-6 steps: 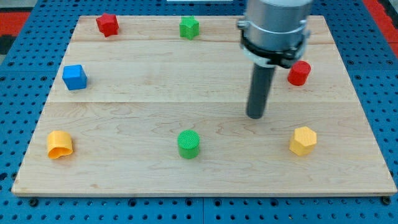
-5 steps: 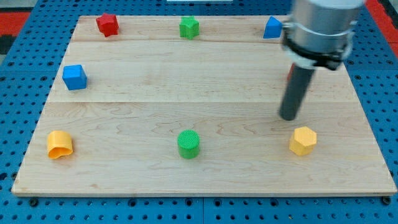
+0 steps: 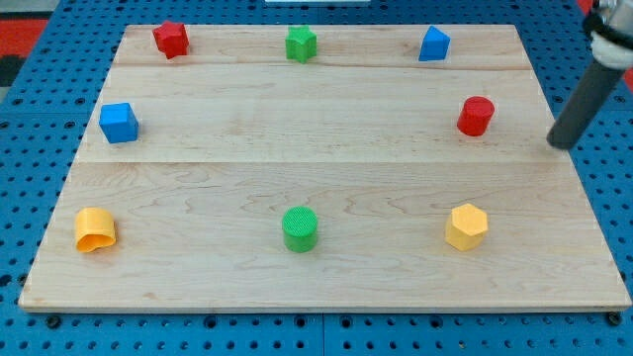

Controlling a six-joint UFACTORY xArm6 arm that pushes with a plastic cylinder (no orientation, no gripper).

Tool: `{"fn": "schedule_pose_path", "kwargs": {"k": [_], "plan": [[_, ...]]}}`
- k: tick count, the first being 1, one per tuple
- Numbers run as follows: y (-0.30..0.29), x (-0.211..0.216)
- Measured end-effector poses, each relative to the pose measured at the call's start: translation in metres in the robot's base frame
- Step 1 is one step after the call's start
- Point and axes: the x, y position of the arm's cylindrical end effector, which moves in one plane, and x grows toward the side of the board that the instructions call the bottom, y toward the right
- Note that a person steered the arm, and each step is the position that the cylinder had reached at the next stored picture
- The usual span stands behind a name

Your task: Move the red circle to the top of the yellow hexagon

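Observation:
The red circle (image 3: 476, 116) is a short red cylinder standing on the right side of the wooden board (image 3: 247, 158). The yellow hexagon (image 3: 466, 226) lies below it, near the board's lower right, with bare wood between them. My tip (image 3: 562, 144) is at the view's right, just past the board's right edge, to the right of the red circle and slightly lower. It touches no block.
Other blocks: a red block (image 3: 170, 39) at top left, a green block (image 3: 301, 43) at top middle, a blue block (image 3: 433, 44) at top right, a blue cube (image 3: 119, 122) at left, a yellow block (image 3: 95, 229) at lower left, a green cylinder (image 3: 300, 228) at bottom middle.
My tip has swept from the board's middle right to past its right edge. The yellow hexagon has shifted slightly left and down. The red circle has stayed put.

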Motion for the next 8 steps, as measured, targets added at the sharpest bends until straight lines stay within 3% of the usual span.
{"fn": "schedule_pose_path", "kwargs": {"k": [1, 3, 5, 7, 8], "plan": [[-0.031, -0.048], [-0.152, 0.001], [-0.221, 0.002], [-0.210, 0.082], [-0.229, 0.046]]}}
